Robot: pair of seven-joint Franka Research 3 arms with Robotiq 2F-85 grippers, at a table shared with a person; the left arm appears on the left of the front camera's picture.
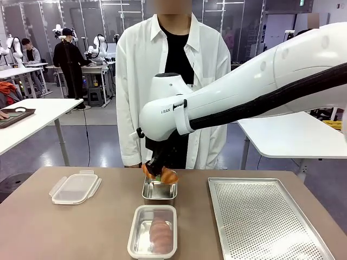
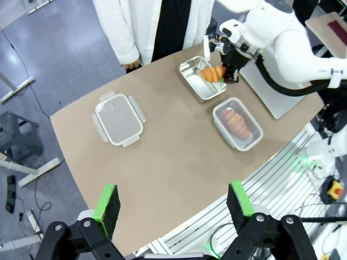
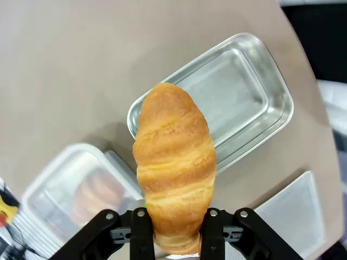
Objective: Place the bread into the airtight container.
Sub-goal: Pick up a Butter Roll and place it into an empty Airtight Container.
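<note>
My right gripper (image 3: 174, 227) is shut on the lower end of a golden croissant (image 3: 173, 162), holding this bread in the air. It hangs just above an empty steel pan (image 1: 159, 190); the held croissant (image 1: 168, 176) and the right gripper (image 1: 157, 172) are over the pan's far rim. Nearer the front edge sits the airtight container (image 1: 135, 238), lidded, with another bread (image 1: 160, 234) lying inside. From high above the table, the left gripper (image 2: 173, 200) stands open with nothing between its green pads (image 2: 108, 200), and below it lie the pan (image 2: 190, 81) and the container (image 2: 255, 135).
A clear lid with clips (image 1: 75, 188) lies at the table's left. A large perforated metal tray (image 1: 265, 219) covers the right side. A person in a white shirt (image 1: 141, 81) stands at the far edge, behind the pan.
</note>
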